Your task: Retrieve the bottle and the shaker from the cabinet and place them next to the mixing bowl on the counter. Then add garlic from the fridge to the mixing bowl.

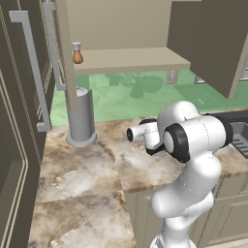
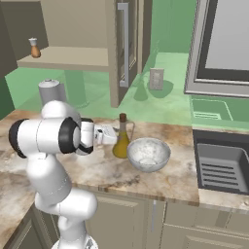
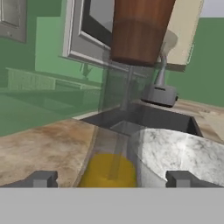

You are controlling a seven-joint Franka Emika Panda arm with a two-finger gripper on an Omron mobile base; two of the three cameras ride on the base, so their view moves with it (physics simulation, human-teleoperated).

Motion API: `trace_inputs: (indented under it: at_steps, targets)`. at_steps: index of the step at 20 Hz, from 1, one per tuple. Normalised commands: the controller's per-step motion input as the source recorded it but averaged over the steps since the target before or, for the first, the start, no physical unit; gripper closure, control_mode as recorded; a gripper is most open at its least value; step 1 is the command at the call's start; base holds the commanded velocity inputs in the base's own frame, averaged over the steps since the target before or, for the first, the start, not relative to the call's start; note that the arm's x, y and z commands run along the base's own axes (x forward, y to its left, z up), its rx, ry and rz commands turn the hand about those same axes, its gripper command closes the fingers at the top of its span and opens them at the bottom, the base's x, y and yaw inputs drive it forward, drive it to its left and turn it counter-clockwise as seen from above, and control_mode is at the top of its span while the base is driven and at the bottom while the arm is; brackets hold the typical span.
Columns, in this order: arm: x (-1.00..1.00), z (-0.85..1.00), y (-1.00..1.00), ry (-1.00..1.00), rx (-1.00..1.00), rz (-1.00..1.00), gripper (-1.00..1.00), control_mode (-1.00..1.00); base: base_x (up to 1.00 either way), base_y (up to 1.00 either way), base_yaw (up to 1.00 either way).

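My gripper [image 3: 111, 179] stood with its jaws spread wide, holding nothing, level with the lower body of the bottle [image 2: 121, 138], which sat upright on the surface [image 2: 102, 168] straight ahead of the fingertips and between them. The bottle touched or nearly touched the mixing bowl [image 2: 148, 154] just to its right, so I judged that part of the job done. The next thing I needed was the shaker [image 1: 77, 54], upright on the shelf of the cabinet [image 1: 131, 60], well above and far off to the left of the gripper; reaching it would call for pulling back from the bottle, then rising and swinging left. The hand view gave me the cork and yellow liquid close up, while the base views showed the shaker on the shelf above the tall grey cylinder [image 1: 80, 117].
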Motion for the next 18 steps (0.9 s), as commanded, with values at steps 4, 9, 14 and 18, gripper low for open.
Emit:
trace_inputs:
  at_steps: [4,9,14,18]
  targets:
    - [-0.27,0.21,0.33,0.00,0.05,-0.06,-1.00,-1.00,0.00,0.00,0.00]
    - [-0.45,0.52,0.33,0.00,0.13,-0.09,-1.00,-1.00,0.00,0.00,0.00]
    - [-0.37,0.84,0.28,0.00,0.21,-0.05,-1.00,-1.00,0.00,0.00,0.00]
    - [-0.28,0.76,0.10,0.05,0.25,0.00,-1.00,-1.00,0.00,0.00,0.00]
